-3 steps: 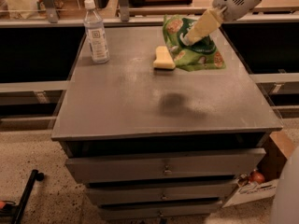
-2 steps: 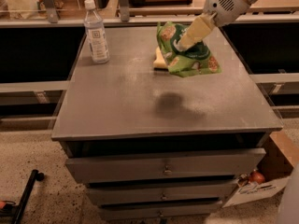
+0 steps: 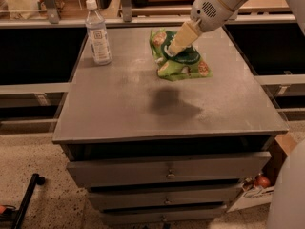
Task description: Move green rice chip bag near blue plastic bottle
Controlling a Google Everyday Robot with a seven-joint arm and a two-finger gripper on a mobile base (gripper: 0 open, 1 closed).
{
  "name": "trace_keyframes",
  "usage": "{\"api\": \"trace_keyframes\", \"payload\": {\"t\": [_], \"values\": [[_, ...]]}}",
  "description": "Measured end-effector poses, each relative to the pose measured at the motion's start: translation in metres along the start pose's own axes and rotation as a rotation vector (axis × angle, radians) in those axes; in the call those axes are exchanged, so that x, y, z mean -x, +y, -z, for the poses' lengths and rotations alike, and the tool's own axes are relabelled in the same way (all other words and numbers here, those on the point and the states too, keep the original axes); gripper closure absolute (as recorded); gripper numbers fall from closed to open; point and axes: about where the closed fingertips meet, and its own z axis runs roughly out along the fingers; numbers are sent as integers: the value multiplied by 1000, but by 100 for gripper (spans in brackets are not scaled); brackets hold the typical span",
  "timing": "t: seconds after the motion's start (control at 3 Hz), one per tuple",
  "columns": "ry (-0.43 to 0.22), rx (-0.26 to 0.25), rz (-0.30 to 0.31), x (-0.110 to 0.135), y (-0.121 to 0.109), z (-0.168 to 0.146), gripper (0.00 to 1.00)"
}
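While the single camera view looks down over a grey cabinet top [image 3: 119,113] with drawers [image 3: 167,171] beneath, the arm [image 3: 217,3] reaches in from the upper right of the picture. It ends in the gripper [image 3: 170,50] at the back right part of the surface. The pincer looks clamped on the upper left part of the green rice chip bag [image 3: 187,65], its pale fingers pinched into the crinkled foil. A dark shadow [image 3: 167,102] lies on the top well apart from the bag and nearer the camera, so I judge the bag to be held up off the surface, not resting on it. The bag hangs tilted, its long axis running from the gripped upper-left corner down toward the lower right of the picture. The blue plastic bottle [image 3: 98,35] stands upright near the back left corner, white cap on top, well apart from the bag with bare surface between them. The coming move turns on that gap: the bottle lies toward the left of the picture from the gripper, at about the same depth. The carry should therefore be mostly sideways, and the trailing lower-right end of the bag follows away from the bottle
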Motion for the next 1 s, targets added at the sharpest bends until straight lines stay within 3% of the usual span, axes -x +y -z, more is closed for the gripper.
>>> {"api": "trace_keyframes", "payload": {"t": [0.33, 1.0], "values": [[0, -1, -2, 6, -1, -3, 100], [8, 9, 3, 44, 0, -26, 100]]}}
